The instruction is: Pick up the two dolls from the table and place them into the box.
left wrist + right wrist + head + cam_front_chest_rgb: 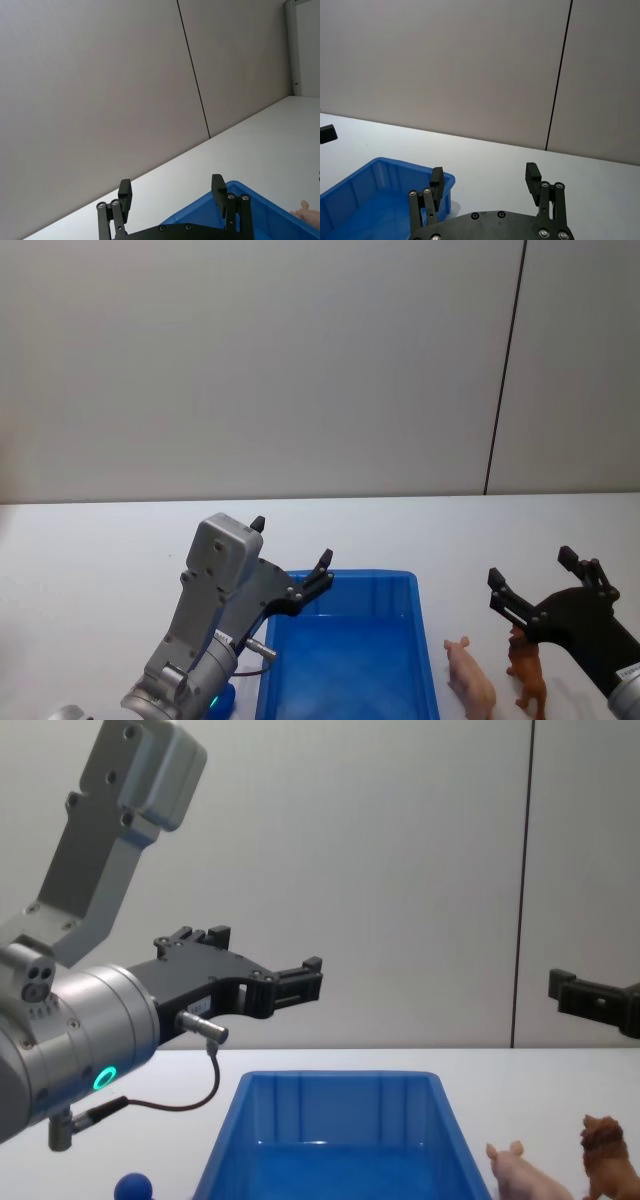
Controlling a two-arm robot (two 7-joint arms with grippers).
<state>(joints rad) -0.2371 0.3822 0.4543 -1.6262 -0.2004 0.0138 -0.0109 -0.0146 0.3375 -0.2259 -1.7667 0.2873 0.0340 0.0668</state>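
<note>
On the table [100, 540], head view, the pig [470, 678] stands just right of the box [370, 595], long axis near-to-far. The lion [527, 672] stands right of it, below my right gripper [531, 567], jaws spread. My left gripper [291, 541], spread too, hangs over the box's left rim. Chest view: right gripper high above the lion; the left arm is nearer.
</note>
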